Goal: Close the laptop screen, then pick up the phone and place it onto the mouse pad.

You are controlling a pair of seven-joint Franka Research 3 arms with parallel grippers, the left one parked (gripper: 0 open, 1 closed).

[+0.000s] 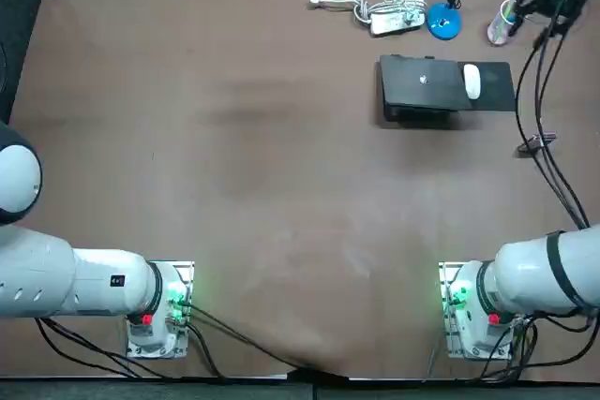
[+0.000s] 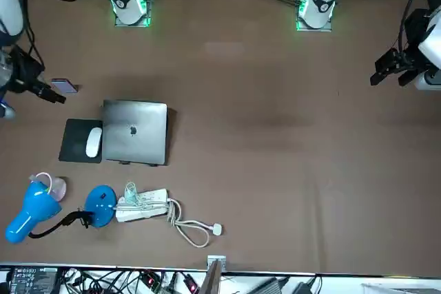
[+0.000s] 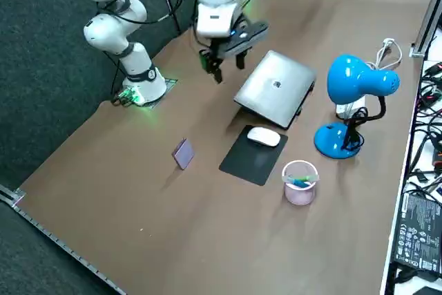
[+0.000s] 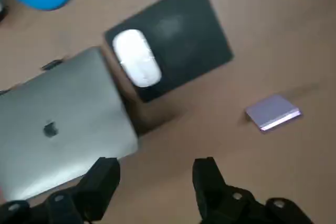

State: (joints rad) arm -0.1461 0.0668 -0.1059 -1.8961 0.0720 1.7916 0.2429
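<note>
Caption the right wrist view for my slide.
Right gripper, jaws open, over the table beside the silver laptop; mouse on the mouse pad, phone lying apart from it.

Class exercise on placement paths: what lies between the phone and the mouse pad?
Only bare table, seen in the right side view, between phone and mouse pad. The open right gripper hangs above the table.

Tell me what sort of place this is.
Likely a robotics lab staged as a desk: arm bases fixed to the table, a laptop, mouse pad and blue lamp laid out, cables along the edge. The right gripper hangs open above the table beside the laptop.
</note>
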